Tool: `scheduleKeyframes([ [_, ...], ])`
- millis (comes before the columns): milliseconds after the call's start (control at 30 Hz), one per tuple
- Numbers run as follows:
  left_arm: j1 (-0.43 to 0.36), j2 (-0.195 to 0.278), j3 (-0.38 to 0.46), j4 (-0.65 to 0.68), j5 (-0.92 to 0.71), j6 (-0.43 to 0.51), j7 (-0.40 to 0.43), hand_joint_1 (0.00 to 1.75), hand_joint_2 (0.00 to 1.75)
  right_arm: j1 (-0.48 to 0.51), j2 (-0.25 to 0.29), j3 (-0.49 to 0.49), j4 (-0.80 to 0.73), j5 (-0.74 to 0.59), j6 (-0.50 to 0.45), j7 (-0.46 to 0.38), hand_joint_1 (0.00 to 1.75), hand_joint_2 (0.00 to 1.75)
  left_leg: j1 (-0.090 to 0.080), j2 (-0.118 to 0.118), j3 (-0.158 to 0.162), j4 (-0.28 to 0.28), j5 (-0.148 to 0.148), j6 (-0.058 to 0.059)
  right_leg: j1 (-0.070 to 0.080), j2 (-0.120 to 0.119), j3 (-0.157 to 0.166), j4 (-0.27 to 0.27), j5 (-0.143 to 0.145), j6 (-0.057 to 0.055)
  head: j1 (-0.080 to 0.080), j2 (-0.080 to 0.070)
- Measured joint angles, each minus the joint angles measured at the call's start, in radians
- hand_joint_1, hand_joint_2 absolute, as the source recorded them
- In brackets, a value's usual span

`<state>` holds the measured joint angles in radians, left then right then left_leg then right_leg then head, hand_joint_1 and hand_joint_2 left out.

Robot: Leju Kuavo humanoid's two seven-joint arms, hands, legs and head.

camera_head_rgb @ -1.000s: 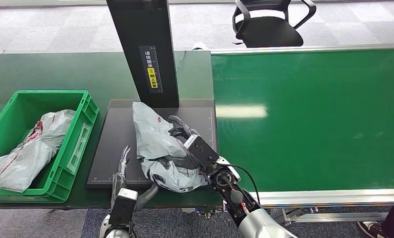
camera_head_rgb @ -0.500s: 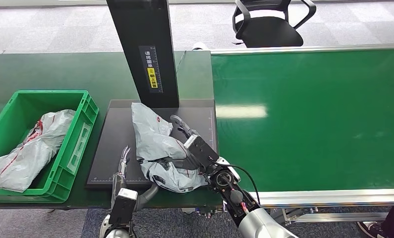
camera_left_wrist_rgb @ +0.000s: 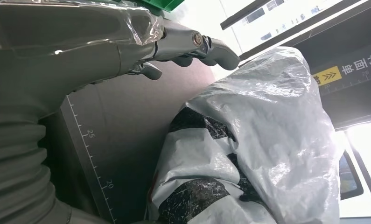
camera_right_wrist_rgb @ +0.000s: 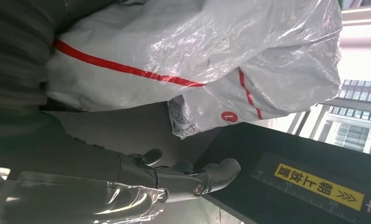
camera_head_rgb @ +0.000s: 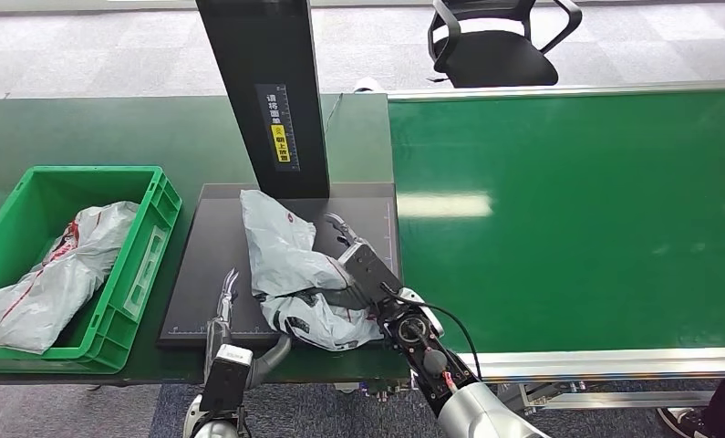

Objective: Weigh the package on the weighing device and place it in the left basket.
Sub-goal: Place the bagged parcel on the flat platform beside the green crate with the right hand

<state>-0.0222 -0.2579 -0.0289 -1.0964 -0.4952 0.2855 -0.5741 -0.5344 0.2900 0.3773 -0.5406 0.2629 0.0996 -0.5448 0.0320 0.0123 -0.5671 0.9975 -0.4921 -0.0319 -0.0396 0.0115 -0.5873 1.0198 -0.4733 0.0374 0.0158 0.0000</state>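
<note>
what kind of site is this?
Likely a parcel-sorting test cell in an office: green conveyor belt, black weighing platform holding a grey package, green basket of bagged parcels, office chair.

black office chair beyond green conveyor

scale plate ruler marks 25, 20

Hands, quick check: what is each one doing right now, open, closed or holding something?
Left hand: open, fingers apart beside the package, holding nothing.
Right hand: open, fingers spread beside the package, not gripping it.
</note>
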Motion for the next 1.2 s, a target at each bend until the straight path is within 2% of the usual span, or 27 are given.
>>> scheduleKeyframes([
  [133, 0.0, 0.001, 0.0, 0.0, 0.001, 0.005, -0.001, 0.0, 1.75, 0.024, 0.007, -0.058, -0.027, -0.14, 0.041, -0.098, 0.0, 1.75, 0.0, 0.0, 0.0, 0.0, 0.0, 0.0, 0.0, 0.0, 0.0, 0.0, 0.0, 0.0, 0.0, 0.0],
  [267, 0.007, 0.002, 0.001, -0.001, 0.003, 0.013, -0.005, 0.0, 1.75, 0.069, 0.009, -0.106, -0.082, -0.22, 0.077, -0.12, 0.0, 1.75, 0.0, 0.0, 0.0, 0.0, 0.0, 0.0, 0.0, 0.0, 0.0, 0.0, 0.0, 0.0, 0.0, 0.0],
  [567, 0.04, -0.001, 0.021, -0.084, 0.018, 0.06, -0.032, 0.0, 1.75, 0.193, 0.004, -0.12, -0.211, -0.23, 0.043, -0.129, 0.0, 1.75, 0.0, 0.0, 0.0, 0.0, 0.0, 0.0, 0.0, 0.0, 0.0, 0.0, 0.0, 0.0, 0.0, 0.0],
  [867, 0.063, -0.009, 0.019, -0.18, -0.065, 0.227, -0.034, 0.0, 1.75, 0.325, -0.005, -0.137, -0.391, -0.215, 0.018, -0.114, 0.0, 1.75, 0.0, 0.0, 0.0, 0.0, 0.0, 0.0, 0.0, 0.0, 0.0, 0.0, 0.0, 0.0, 0.0, 0.0],
  [1067, 0.088, -0.012, 0.009, -0.277, -0.044, 0.353, -0.076, 0.0, 1.75, 0.378, -0.007, -0.145, -0.474, -0.211, 0.003, -0.103, 0.0, 1.75, 0.0, 0.0, 0.0, 0.0, 0.0, 0.0, 0.0, 0.0, 0.0, 0.0, 0.0, 0.0, 0.0, 0.0],
  [1200, 0.091, -0.006, -0.023, -0.317, -0.15, 0.34, -0.014, 0.0, 1.75, 0.396, -0.008, -0.151, -0.509, -0.207, 0.003, -0.099, 0.0, 1.75, 0.0, 0.0, 0.0, 0.0, 0.0, 0.0, 0.0, 0.0, 0.0, 0.0, 0.0, 0.0, 0.0, 0.0],
])
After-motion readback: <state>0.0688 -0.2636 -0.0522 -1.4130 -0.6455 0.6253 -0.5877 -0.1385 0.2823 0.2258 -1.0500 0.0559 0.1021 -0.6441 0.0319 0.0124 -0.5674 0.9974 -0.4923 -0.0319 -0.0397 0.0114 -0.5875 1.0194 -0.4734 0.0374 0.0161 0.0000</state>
